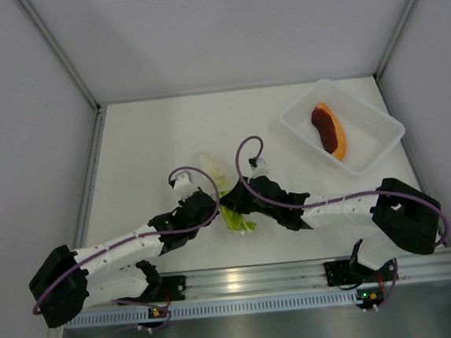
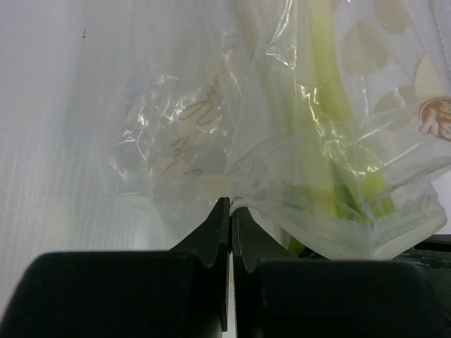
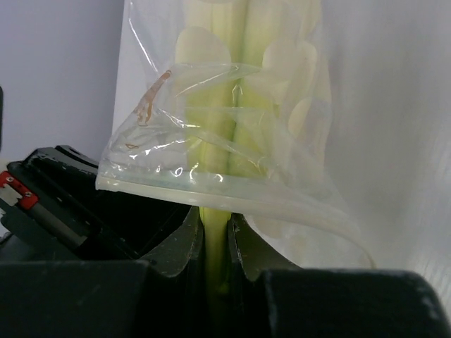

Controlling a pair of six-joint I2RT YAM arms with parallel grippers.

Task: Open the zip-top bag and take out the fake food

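Left pincer point(image 2: 230, 211) pinches the zip-top bag point(image 2: 211, 141) film; right pincer point(image 3: 215, 236) grips the leafy stalk point(image 3: 243, 84) at the bag's mouth; orange wedge point(image 1: 330, 130) lies in tray point(image 1: 371, 134).

The clear crinkly bag point(image 2: 282, 105) is opened, with the green stalk point(image 3: 232, 141) left poking out. The orange wedge point(image 1: 329, 131) is laid well apart.

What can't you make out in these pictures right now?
Top view: the fingertips of the left end effector and right end effector, hidden under their own wrists.
Right wrist view: the leafy stalk's far end, cut off by the top edge.
Left wrist view: the zip-top bag's printed label, cut off at the right edge.
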